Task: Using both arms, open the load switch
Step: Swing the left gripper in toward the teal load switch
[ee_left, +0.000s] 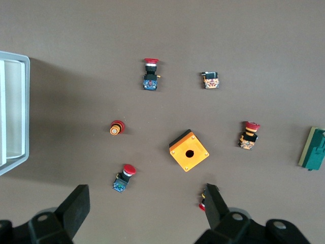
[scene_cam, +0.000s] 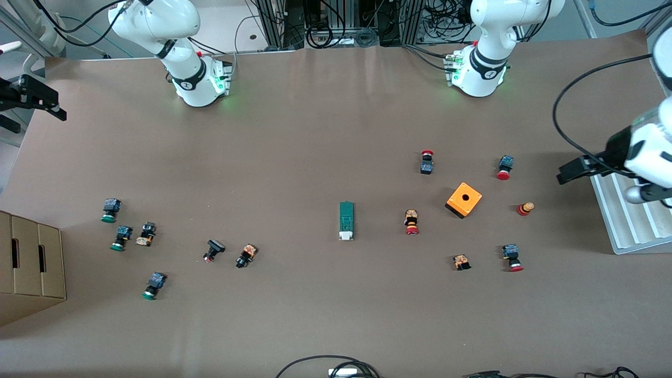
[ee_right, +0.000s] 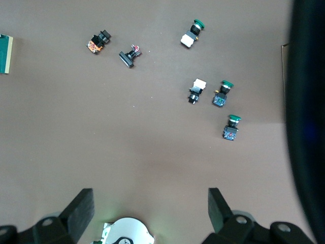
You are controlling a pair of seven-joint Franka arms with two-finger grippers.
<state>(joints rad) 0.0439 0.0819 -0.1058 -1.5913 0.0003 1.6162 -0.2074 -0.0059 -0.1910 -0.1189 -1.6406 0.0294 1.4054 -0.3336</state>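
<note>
Near the middle of the surface (scene_cam: 294,157), the load switch (scene_cam: 346,220) lies flat and untouched, its white tab at the end nearer the front camera. The orange box (scene_cam: 464,199) sits at about 2 o'clock from it, toward my left arm's end, with red push buttons (scene_cam: 412,222) scattered around; the green-capped ones (scene_cam: 111,210) are out at 9 o'clock. My left gripper (scene_cam: 569,170) hangs spread wide over the surface's edge next to the white tray (scene_cam: 625,231), and my right gripper (scene_cam: 44,102) is spread too, up over the corner at its own end. Both are up high, probably so the wrist views take in everything. Guessing the left one goes down to a red push button next.
</note>
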